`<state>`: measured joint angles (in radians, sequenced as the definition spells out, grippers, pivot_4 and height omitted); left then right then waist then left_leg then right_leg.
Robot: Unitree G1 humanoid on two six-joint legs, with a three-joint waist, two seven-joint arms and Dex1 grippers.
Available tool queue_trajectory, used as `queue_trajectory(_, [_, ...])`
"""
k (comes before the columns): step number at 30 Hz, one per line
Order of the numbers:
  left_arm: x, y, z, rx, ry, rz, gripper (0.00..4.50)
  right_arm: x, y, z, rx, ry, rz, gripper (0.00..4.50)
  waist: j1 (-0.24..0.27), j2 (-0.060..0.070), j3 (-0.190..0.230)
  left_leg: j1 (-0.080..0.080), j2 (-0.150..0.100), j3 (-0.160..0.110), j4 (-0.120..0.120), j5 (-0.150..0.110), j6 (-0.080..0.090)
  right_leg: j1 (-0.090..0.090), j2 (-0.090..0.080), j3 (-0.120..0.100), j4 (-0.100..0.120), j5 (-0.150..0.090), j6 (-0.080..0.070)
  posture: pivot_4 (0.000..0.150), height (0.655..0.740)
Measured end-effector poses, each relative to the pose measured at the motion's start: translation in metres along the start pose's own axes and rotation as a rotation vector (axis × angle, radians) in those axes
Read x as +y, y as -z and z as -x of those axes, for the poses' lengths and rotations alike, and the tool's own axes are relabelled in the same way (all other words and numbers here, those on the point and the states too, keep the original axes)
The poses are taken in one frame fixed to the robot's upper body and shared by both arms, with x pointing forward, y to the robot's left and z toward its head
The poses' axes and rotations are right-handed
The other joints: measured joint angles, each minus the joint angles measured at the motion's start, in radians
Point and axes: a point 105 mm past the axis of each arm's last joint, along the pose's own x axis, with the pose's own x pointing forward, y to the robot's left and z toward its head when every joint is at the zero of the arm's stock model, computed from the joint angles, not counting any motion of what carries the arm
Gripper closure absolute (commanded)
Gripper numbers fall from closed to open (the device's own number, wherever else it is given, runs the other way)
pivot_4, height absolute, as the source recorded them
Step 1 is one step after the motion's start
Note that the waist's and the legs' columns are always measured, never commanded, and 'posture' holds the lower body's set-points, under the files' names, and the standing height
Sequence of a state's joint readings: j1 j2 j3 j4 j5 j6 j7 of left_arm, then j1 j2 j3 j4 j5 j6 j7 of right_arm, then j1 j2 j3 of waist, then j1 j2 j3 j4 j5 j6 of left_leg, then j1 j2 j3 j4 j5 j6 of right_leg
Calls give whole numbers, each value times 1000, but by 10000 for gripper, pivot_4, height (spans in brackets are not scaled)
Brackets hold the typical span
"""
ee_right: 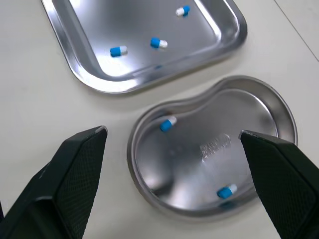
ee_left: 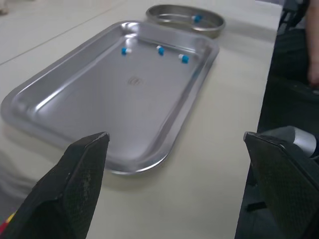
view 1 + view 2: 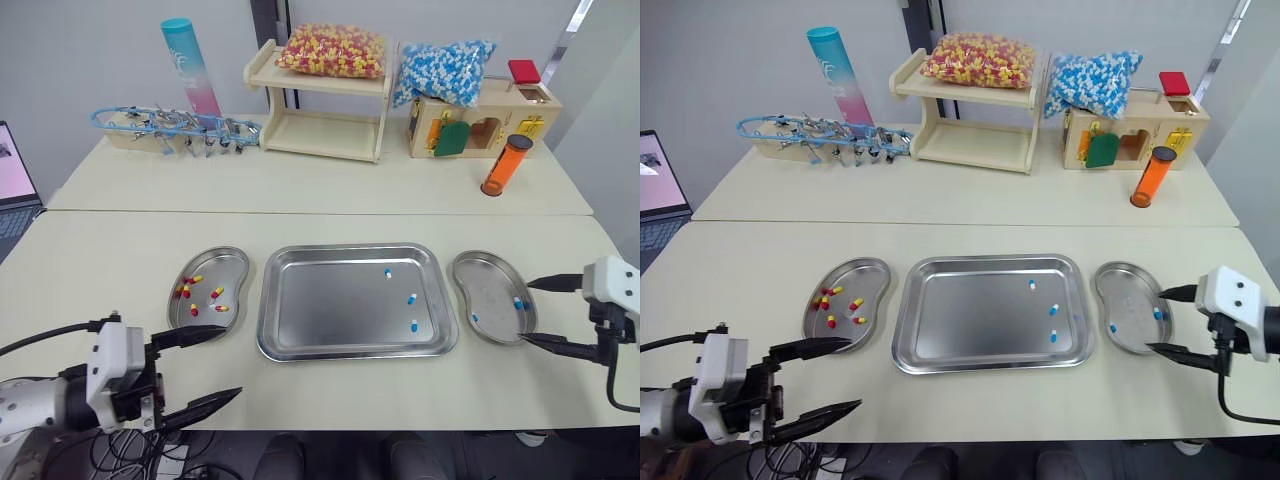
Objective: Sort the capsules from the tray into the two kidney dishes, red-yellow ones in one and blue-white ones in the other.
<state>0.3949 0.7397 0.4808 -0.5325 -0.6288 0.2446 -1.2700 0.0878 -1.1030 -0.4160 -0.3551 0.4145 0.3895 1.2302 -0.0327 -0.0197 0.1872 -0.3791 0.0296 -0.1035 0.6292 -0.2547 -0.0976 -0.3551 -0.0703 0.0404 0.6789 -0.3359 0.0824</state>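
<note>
Left tool point(image 3: 234, 360) and right tool point(image 3: 525, 310) gape empty; right wrist view resolves two capsules point(image 1: 168, 123) in dish point(image 1: 259, 114).

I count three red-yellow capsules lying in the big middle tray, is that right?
Not quite. The three capsules in the tray are blue-white, not red-yellow, as the left eye view shows.

Mid-frame, the tray point(image 3: 940, 345) holds three blue-white capsules point(image 3: 1053, 310) near its right side. The left kidney dish point(image 3: 868, 274) holds red-yellow capsules point(image 3: 855, 303); the right kidney dish point(image 3: 1130, 290) holds seemingly two blue-white ones. The left gripper point(image 3: 850, 374) and right gripper point(image 3: 1156, 320), low in frame, have their jaws apart.
</note>
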Motion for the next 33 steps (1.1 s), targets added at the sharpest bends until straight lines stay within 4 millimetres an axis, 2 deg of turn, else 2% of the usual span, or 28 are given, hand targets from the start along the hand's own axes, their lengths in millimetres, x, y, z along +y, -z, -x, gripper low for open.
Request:
queue_trajectory(5, [-11,-10,-25,-96,85,-55,178,23,-27,-30,-67,-86,68,0,2,0,0,0,0,-1,0,0,0,0,0,-1,0,0,0,1500,7400])
queue_trajectory(8, [-12,-13,-31,-116,99,-66,0,34,-29,-44,-80,-123,61,6489,2,0,0,0,0,-1,0,0,0,1,0,-1,0,0,0,1500,7400])
queue_trajectory(11, [-16,-11,-34,-134,106,-65,0,39,-26,-55,-68,-126,39,16697,1,0,0,0,0,-1,0,0,0,0,0,-1,0,0,0,1500,7400])
queue_trajectory(15, [-25,-5,-32,-142,122,-60,0,41,-24,-71,-51,-94,-13,16697,1,0,0,0,0,-1,0,0,0,0,0,-1,0,0,0,1500,7400])
queue_trajectory(21, [-26,-2,-31,-167,128,-77,0,43,-22,-97,8,-34,-114,16697,2,0,0,-1,0,-2,0,0,0,0,0,-1,0,0,0,1500,7400])
queue_trajectory(27, [-18,-5,-34,-187,120,-102,0,50,-16,-122,80,8,-245,16697,2,0,0,-1,0,-3,0,0,0,0,0,-2,0,0,0,1500,7400])
queue_trajectory(33, [-14,-9,-39,-203,127,-105,0,49,-13,-128,130,34,-280,16697,1,0,0,-1,0,-3,0,0,0,-1,0,-2,0,0,0,1500,7400])
